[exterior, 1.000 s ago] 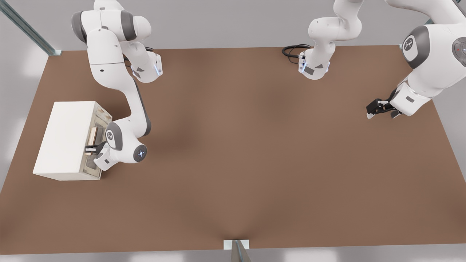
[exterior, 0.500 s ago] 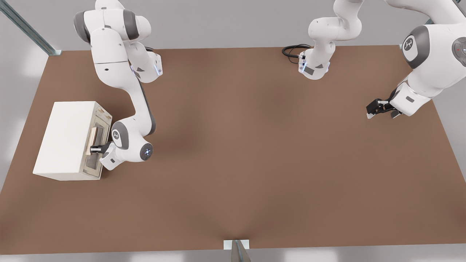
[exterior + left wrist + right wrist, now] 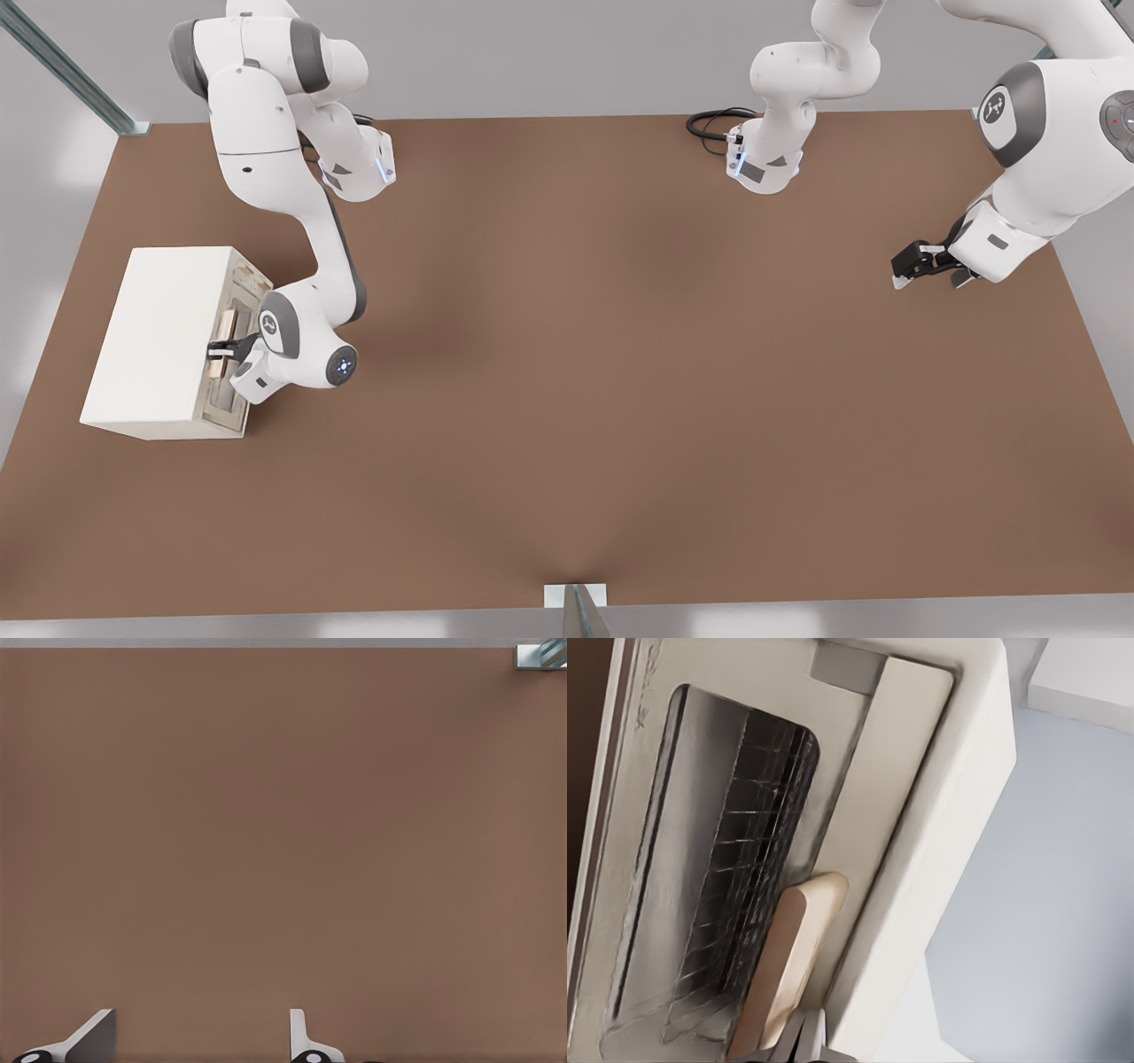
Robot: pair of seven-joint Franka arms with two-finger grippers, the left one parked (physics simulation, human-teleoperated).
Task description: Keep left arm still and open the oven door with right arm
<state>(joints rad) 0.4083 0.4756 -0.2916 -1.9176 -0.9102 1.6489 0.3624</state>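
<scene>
- The gripper (image 3: pixel 221 352) is at the tan handle (image 3: pixel 225 332) on the oven door (image 3: pixel 232 359), at the front view's left side of the table (image 3: pixel 620 399).
- In the wrist view a fingertip (image 3: pixel 804 1041) sits right at the near end of the handle (image 3: pixel 788 966). Whether the fingers are pinching the bar or only resting beside it cannot be told.
- The door (image 3: pixel 726 850) looks shut or nearly shut against the white oven (image 3: pixel 159 341); a wire rack (image 3: pixel 744 886) shows through its window.
- To do this step well, the grip should probably sit squarely across the bar, not on its tip, and the pull should follow the door's hinge arc, so the fingers do not slip off the end.
- The right arm (image 3: pixel 292 177) reaches from its base at the table's far edge, bends down over the oven's front, and turns its wrist sideways so the gripper points at the door.
</scene>
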